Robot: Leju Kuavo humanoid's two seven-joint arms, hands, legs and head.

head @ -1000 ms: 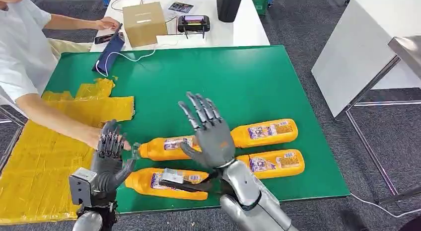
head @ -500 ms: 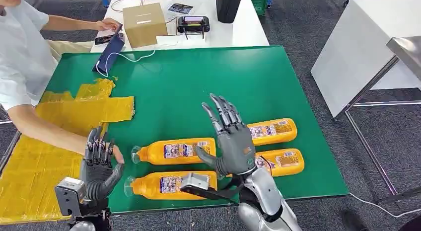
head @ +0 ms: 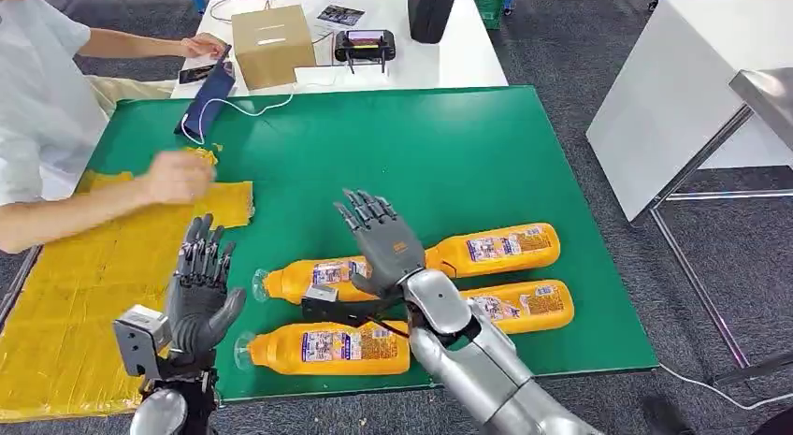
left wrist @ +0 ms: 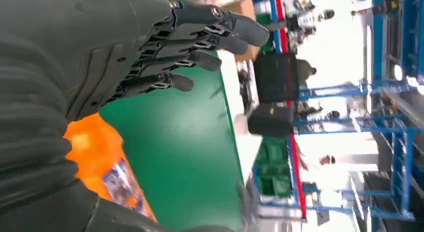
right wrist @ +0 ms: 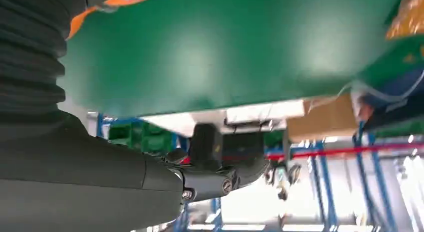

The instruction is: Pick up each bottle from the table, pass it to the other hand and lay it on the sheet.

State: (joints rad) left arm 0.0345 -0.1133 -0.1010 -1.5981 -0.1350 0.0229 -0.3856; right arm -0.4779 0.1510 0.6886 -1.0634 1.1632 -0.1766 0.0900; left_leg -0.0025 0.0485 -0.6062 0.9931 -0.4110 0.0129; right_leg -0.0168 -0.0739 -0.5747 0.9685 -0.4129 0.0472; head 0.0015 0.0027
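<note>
Bottles: four orange bottles lie on their sides on the green table (head: 486,145), in two rows near its front edge: front-left bottle (head: 327,348), back-left bottle (head: 304,279), back-right bottle (head: 500,249), front-right bottle (head: 524,305).
Right hand (head: 385,248): fingers spread, holding nothing, raised over the back-left bottle.
Left hand (head: 199,290): fingers apart and upright, holding nothing, at the table's front-left, just beside the yellow sheet (head: 84,295).
Yellow sheet: spread over the table's left side, no bottle on it.
Person: a hand (head: 176,176) over the sheet's far part.
Beyond: cardboard box (head: 272,43) on a white table (head: 468,51).
</note>
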